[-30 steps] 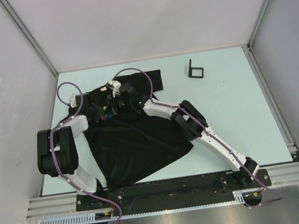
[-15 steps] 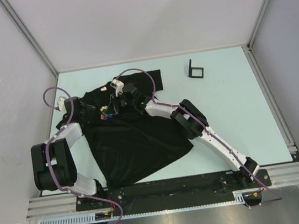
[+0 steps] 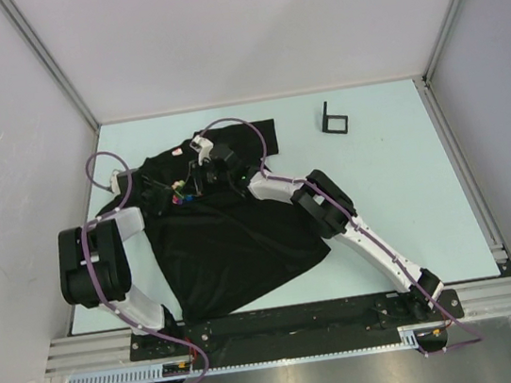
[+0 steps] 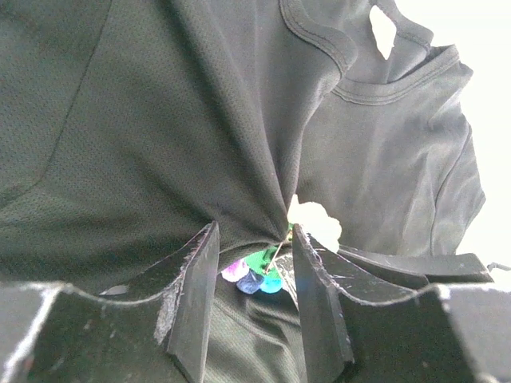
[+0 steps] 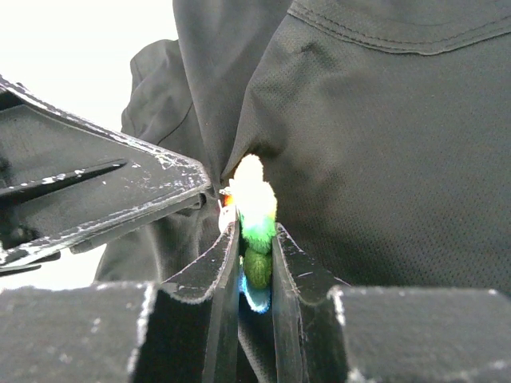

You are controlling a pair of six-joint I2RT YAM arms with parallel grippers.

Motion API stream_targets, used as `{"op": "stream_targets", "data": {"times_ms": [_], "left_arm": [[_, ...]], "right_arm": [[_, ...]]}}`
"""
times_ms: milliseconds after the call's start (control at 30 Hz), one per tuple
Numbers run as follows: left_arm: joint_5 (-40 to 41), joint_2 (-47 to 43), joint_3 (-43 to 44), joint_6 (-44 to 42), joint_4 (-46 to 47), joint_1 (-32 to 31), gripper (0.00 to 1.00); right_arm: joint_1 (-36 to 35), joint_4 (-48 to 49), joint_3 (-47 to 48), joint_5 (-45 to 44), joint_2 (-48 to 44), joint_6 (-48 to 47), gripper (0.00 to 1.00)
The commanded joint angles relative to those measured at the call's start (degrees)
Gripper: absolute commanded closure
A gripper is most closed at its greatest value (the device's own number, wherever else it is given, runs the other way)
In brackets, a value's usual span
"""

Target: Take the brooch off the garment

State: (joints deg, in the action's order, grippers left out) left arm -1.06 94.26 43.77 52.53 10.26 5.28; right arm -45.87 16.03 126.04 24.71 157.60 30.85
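The garment [image 3: 229, 243], a black T-shirt, lies spread between the two arms, its cloth gathered into folds that run to a point at the brooch [image 3: 178, 197]. My right gripper [image 5: 255, 235] is shut on the brooch [image 5: 257, 227], whose pale yellow, green and blue tufts are squeezed between the fingers. My left gripper [image 4: 253, 233] stands open just beside it, its fingers [image 4: 196, 295] straddling the bunched cloth [image 4: 160, 144] with the brooch [image 4: 257, 275] in the gap, touching neither finger. From above, the left gripper [image 3: 160, 191] and right gripper [image 3: 190, 184] face each other across the brooch.
A small black square frame [image 3: 334, 120] stands on the pale table [image 3: 408, 189] at the back right. The enclosure walls rise close behind and to both sides. A finger of the left gripper [image 5: 104, 199] crosses the left of the right wrist view.
My left gripper has opened from shut, and its arm swung out left and came partly back. The right gripper has kept its hold on the brooch, hardly moving.
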Motion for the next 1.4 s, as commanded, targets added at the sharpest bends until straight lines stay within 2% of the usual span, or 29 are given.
{"op": "stream_targets", "data": {"times_ms": [0,300,633,867,967,1167,1300,1367], "left_arm": [[0.88,1.19,1.32,2.74,1.43,1.13,0.53],[0.97,3.91,1.49,6.26,1.60,3.51,0.44],[0.97,1.90,2.02,2.76,3.09,3.69,0.39],[-1.14,-4.78,1.14,-8.56,9.59,-0.61,0.41],[-6.22,-5.40,0.88,-11.30,14.77,-3.60,0.41],[-20.64,-0.32,0.79,-10.70,30.50,-9.05,0.41],[-24.78,4.43,3.68,-7.72,35.61,-10.81,0.44],[-27.05,6.89,9.56,-4.12,35.18,-11.34,0.44]], "right_arm": [[-0.27,-6.36,-1.06,-6.85,-4.05,-5.17,1.00],[-1.95,-14.88,-1.41,-14.86,-8.18,-12.65,1.00],[-1.51,-15.51,-8.07,-15.22,-14.42,-16.09,1.00],[3.06,-8.92,-14.06,-3.55,-19.96,-10.55,1.00],[6.30,-5.77,-18.70,-0.03,-23.64,-7.57,1.00],[15.69,3.71,-30.13,7.87,-31.11,-0.90,1.00],[21.77,11.12,-37.95,13.60,-34.64,3.07,1.00],[24.06,11.04,-39.11,15.19,-36.39,2.20,1.00]]}}
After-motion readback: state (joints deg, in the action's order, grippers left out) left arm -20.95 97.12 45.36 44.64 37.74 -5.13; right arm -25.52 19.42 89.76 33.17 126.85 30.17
